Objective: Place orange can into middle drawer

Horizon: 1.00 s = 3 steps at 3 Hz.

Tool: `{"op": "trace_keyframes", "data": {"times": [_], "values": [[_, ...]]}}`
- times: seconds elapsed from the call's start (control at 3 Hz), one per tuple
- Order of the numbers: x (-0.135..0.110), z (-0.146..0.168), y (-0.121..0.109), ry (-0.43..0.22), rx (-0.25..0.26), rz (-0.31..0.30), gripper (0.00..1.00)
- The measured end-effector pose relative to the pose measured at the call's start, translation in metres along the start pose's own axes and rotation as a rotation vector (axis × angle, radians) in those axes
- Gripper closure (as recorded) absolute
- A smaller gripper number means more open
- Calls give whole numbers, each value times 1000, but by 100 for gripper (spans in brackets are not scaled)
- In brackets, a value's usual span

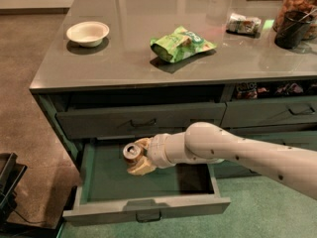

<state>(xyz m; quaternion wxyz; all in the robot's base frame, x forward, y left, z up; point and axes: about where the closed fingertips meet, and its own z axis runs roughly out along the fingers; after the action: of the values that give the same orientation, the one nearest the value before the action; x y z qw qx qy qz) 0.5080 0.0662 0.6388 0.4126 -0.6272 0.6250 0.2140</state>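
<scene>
Table (pixel 124 58): we note smooth grey top, semi-gloss, mirroring lights. 
Green snack bag (pixel 181 43): crinkled glossy plastic film. 
Bowl (pixel 87 32): matt off-white; paper or ceramic, we cannot tell. 
Middle drawer (pixel 163 185): matt grey-green panels; small dark metal loop handle (pixel 148 216). 
Orange can (pixel 132 152): shiny metal top, mottled orange-brown side. 
Hand (pixel 136 157), inside open middle drawer, clasping can: we see matt tan fingers (pixel 140 168). 
Arm (pixel 237 150): smooth cream plastic shell. 
Floor (pixel 252 207): brown and greenish concrete, smooth.
</scene>
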Motion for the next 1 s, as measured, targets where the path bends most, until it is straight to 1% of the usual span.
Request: {"op": "trace_keyframes", "data": {"times": [0.33, 0.67, 1.0], "values": [[36, 39, -13, -42, 24, -64, 100], [36, 39, -13, -42, 24, -64, 100], [57, 49, -5, -40, -3, -49, 100]]}}
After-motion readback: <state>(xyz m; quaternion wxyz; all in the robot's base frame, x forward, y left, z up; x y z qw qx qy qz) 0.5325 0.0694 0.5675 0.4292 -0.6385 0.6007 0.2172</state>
